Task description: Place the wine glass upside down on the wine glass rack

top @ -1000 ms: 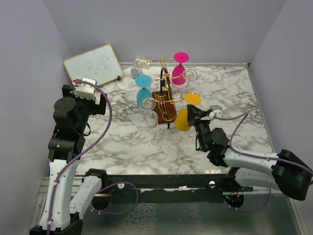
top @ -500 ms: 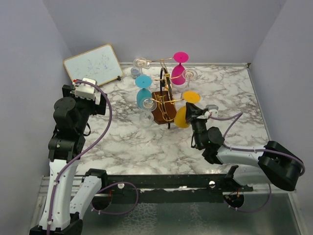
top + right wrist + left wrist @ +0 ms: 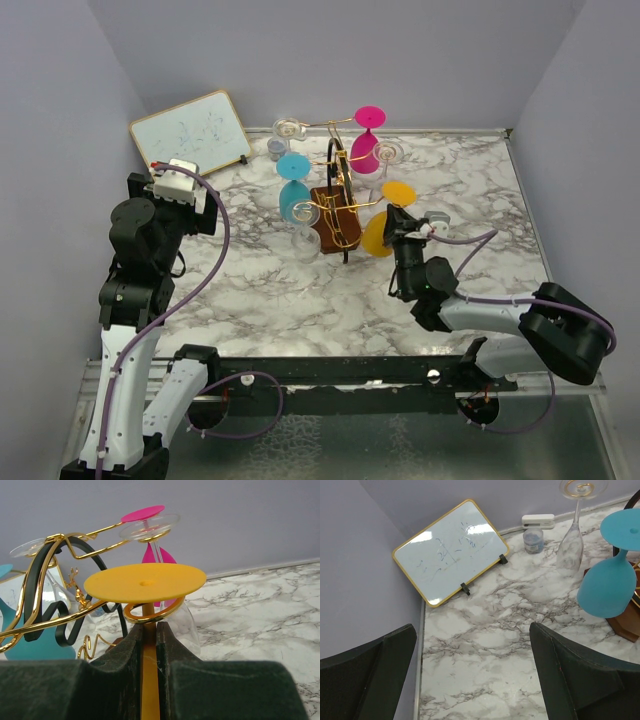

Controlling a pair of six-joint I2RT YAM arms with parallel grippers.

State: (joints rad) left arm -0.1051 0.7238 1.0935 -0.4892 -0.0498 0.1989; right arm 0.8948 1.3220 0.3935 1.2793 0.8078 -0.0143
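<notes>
The yellow wine glass [image 3: 380, 232] hangs upside down at the right of the gold wire rack [image 3: 338, 200], which stands on a dark wooden base [image 3: 334, 228]. In the right wrist view its stem [image 3: 148, 650] runs up between my shut fingers, and its round foot [image 3: 145, 582] rests just above a gold scroll loop [image 3: 155, 613] that rings the stem. My right gripper [image 3: 398, 228] is shut on that stem. My left gripper [image 3: 472, 680] is open and empty, raised at the left of the table.
Blue [image 3: 294, 197], pink [image 3: 365, 145] and clear [image 3: 290, 130] glasses hang upside down on other arms of the rack. A gold-framed whiteboard [image 3: 190, 132] leans at the back left. A small jar [image 3: 534, 540] stands by the back wall.
My right gripper has moved the yellow glass only very slightly, and its foot still sits over the rack's right scroll arm. The left arm has not moved.
</notes>
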